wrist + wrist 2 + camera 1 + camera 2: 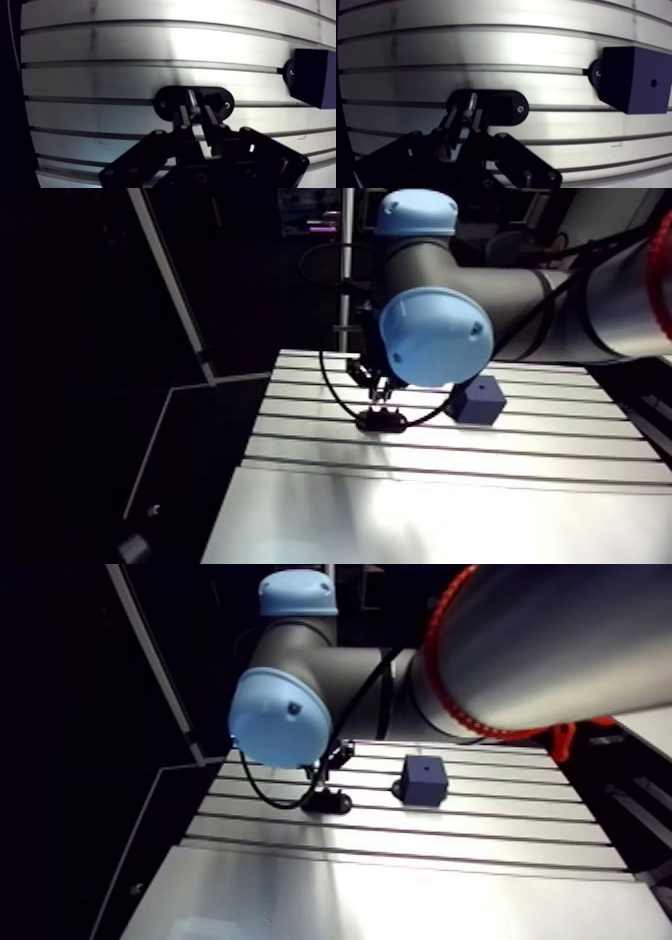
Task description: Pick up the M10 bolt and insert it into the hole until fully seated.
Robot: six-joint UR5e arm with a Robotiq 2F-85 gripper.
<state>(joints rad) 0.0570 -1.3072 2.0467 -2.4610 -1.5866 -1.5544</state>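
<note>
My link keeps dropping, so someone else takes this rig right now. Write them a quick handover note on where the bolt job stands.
Gripper: just above the black oval holder, clamped around the bolt.
Bolt: held between the gripper's fingers, lifted just above the holder on the slotted table.
Dark blue block: apart from the holder, off to one side, with the hole in its top face and nothing in it.
Done: approach to the bolt, grip, lift.
Left: carry to the block, insert until seated.
</note>
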